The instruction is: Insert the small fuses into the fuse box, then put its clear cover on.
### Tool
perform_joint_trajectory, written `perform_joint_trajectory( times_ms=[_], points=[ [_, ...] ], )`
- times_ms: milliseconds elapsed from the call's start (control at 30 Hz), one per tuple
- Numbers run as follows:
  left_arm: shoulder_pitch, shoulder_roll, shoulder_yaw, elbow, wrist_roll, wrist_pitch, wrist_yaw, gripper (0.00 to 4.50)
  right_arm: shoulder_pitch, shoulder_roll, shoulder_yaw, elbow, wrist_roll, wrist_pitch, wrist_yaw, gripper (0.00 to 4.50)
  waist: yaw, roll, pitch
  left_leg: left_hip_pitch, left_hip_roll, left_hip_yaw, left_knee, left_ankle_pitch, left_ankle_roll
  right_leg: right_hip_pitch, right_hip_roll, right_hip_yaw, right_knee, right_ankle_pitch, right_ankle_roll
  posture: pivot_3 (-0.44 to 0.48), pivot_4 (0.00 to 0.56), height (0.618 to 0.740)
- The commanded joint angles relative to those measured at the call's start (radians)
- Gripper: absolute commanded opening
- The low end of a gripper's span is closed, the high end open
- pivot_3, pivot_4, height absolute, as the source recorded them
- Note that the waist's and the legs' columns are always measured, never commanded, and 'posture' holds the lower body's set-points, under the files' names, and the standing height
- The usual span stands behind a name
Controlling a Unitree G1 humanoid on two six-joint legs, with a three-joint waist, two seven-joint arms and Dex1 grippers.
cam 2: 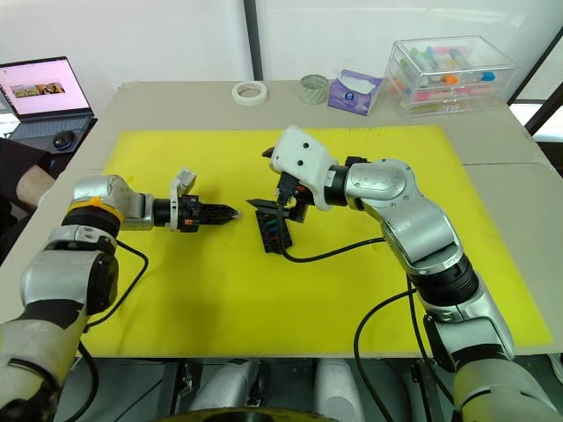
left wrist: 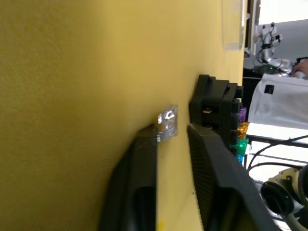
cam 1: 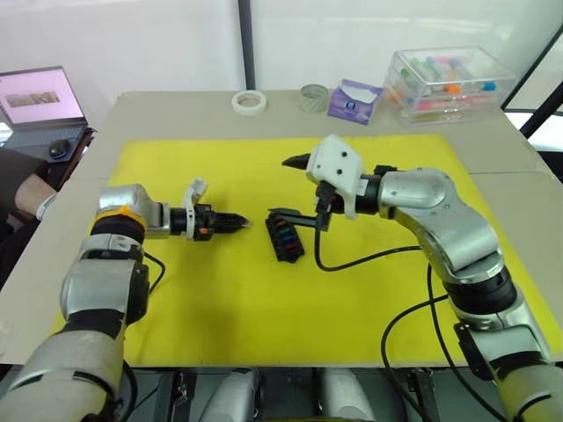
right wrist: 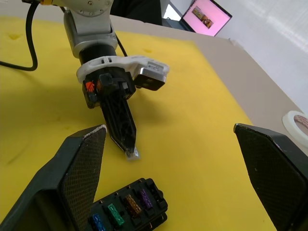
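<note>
From the head I saw a beige desk under a yellow mat, the fuse box at its middle. My left wrist showed fingers closing on a clear fuse. My right wrist showed fingers spread wide above that box.

1. Receiving bright, even daylight from the windows behind the table.
2. Casting only soft shadows on the yellow mat.
3. Blurring near fingers in the left wrist view.
</note>
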Motion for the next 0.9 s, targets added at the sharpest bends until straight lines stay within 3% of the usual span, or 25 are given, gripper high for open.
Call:
perform_joint_trajectory(
  times_ms=[33,333,400,533,633,767,900],
  points=[
    [0.045,-0.01,-0.005,-0.001,0.013,0.024,0.03,0.02,-0.009,0.005,-0.025,-0.043,0.01,-0.003,-0.006,4.5,0.0,0.0,0.0,0.0,0.0,0.0,0.0,0.0,0.0,0.0,0.0,0.0,0.0,0.0,0.0,0.0,0.15,0.74],
    [0.097,0.002,0.054,-0.118,-0.045,0.115,0.064,0.02,-0.009,0.008,-0.022,-0.036,0.009,-0.005,-0.006,4.5,-0.002,0.0,0.0,0.0,0.0,0.0,0.0,0.0,0.0,0.0,0.0,0.001,0.0,0.0,0.0,0.0,0.15,0.74],
    [0.124,0.012,0.117,-0.191,-0.091,0.185,0.094,0.02,-0.007,0.003,-0.024,-0.033,0.011,-0.008,0.001,4.5,-0.003,0.0,0.0,0.0,0.0,0.0,0.0,0.0,0.0,0.0,0.0,0.001,0.0,0.0,0.0,0.0,0.15,0.74],
    [0.21,0.011,0.261,-0.409,-0.203,0.302,0.16,0.02,0.0,-0.008,-0.037,-0.031,0.024,-0.007,0.017,4.5,-0.008,0.0,0.0,0.0,0.001,0.0,0.0,0.0,0.0,-0.001,0.0,0.002,0.0,0.0,0.0,0.0,0.15,0.74],
    [0.297,-0.002,0.356,-0.602,-0.373,0.317,0.24,0.02,0.016,-0.026,-0.06,-0.029,0.045,-0.003,0.035,4.5,-0.007,0.0,0.0,0.0,0.001,0.0,0.0,0.0,0.0,-0.001,0.0,0.002,0.0,0.0,0.0,0.0,0.15,0.74],
    [0.415,-0.104,0.528,-0.898,-0.512,0.317,0.403,0.02,0.03,-0.035,-0.115,-0.021,0.107,0.034,0.05,4.5,0.004,0.0,0.0,0.0,0.001,0.0,0.0,0.0,0.0,0.0,0.0,0.002,-0.001,0.0,0.0,0.0,0.15,0.74],
    [0.512,-0.169,0.583,-1.206,-0.599,0.254,0.458,0.02,0.027,-0.001,-0.261,-0.002,0.313,0.222,0.043,4.5,0.005,0.0,0.0,0.0,0.001,0.0,0.001,0.0,0.0,0.003,-0.001,0.002,-0.003,0.0,0.0,0.0,0.15,0.74]
  ],
)
